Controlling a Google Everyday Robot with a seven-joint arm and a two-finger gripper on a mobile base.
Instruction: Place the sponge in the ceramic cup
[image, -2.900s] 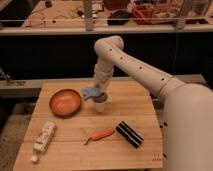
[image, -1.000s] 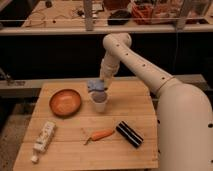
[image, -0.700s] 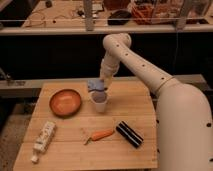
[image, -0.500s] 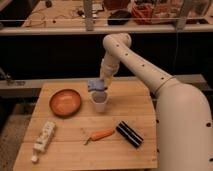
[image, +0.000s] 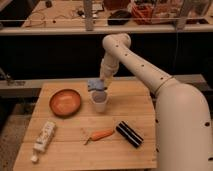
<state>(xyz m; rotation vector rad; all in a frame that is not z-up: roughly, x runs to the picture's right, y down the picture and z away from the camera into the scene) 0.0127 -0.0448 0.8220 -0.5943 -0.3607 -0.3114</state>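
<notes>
The light-blue sponge (image: 95, 85) hangs just above the rim of the white ceramic cup (image: 99, 103), slightly to its left. My gripper (image: 101, 83) comes down from the white arm and is shut on the sponge from above. The cup stands upright near the middle of the wooden table (image: 145, 100), and its opening shows right below the sponge.
An orange-brown bowl (image: 65, 102) sits left of the cup. A white tube (image: 44, 136) lies at the front left, an orange carrot-like piece (image: 101, 134) at the front middle, and a black-and-white striped block (image: 129, 134) to its right. A cluttered bench runs behind the table.
Since the earliest frame the gripper has moved slightly back and to the right with the sponge, uncovering the cup beneath. Over the last second nothing has visibly moved.
</notes>
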